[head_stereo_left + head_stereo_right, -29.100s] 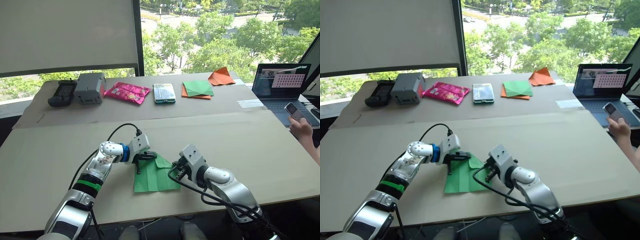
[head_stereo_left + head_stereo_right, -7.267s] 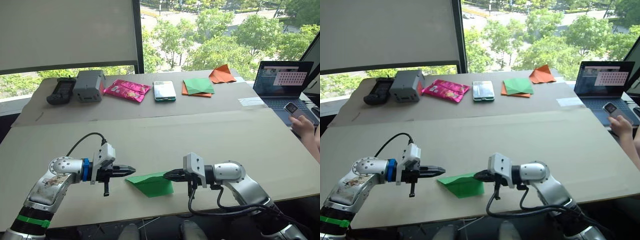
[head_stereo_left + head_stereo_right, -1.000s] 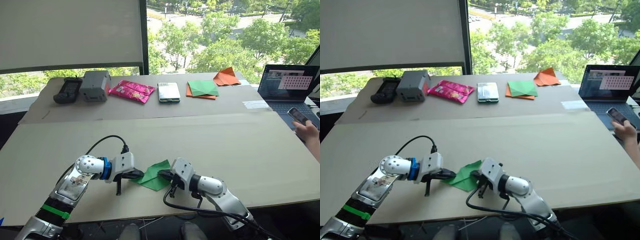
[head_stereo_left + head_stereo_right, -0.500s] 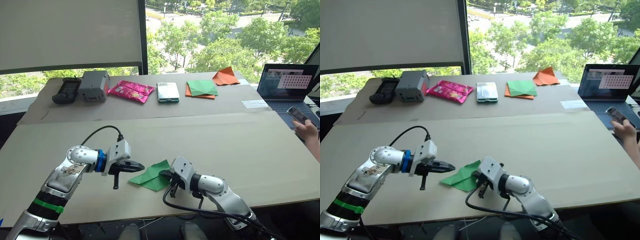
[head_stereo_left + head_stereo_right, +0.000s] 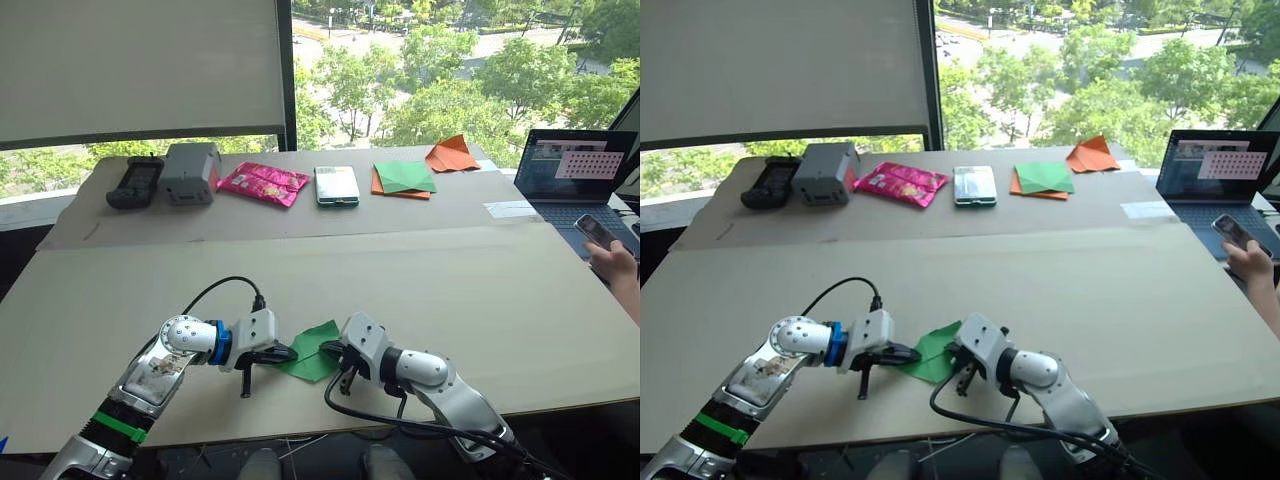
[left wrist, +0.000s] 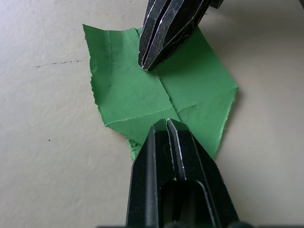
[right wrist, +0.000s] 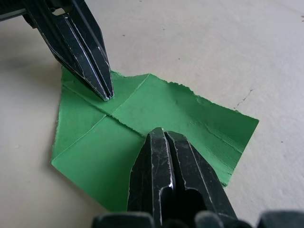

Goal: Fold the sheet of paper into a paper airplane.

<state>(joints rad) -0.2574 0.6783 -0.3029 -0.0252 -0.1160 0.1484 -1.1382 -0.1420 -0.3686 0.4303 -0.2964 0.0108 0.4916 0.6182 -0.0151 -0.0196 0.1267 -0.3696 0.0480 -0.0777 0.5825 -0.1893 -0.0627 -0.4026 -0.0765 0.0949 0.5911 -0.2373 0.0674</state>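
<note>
The sheet of paper (image 5: 314,353) lies flat on the near table, folded into a small bright green piece with crossing creases and ragged edges (image 6: 128,90). My left gripper (image 5: 284,354) is shut, and its tip presses on the paper's left edge (image 6: 166,122). From the opposite side my right gripper (image 5: 328,349), also shut, points its tip down onto the paper (image 7: 159,131). The two tips face each other across the central crease, a short way apart. In the right wrist view the left gripper's fingers (image 7: 90,57) touch the paper near its far edge.
Along the far table stand a black device (image 5: 132,183), a grey box (image 5: 189,172), a pink packet (image 5: 261,183), a small white-and-green box, a darker green square on orange paper (image 5: 404,178) and an orange pointed shape (image 5: 452,155). A laptop (image 5: 576,168) and a person's hand (image 5: 612,255) are at right.
My left gripper, lifted off and to the left half a second ago, has come back down onto the paper's left edge. The right gripper stayed on the paper.
</note>
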